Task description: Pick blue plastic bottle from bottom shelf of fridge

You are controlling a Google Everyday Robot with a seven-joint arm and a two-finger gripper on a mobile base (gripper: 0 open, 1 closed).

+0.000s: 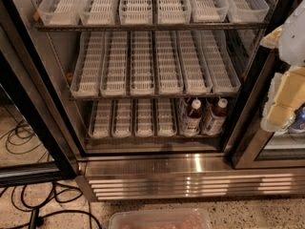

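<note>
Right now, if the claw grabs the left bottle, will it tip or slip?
Probably a bit tippy: the left bottle stands tall and narrow, close beside the right bottle. Likely heavy for its size, since dark drink shows inside. Its smooth label might slip. The claw hangs off to the right.

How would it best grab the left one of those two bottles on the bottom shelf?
Probably grip the left bottle just below its white cap, above the tray walls, coming straight from the open front; the right bottle crowds its side. The end effector hangs outside, at right.
</note>
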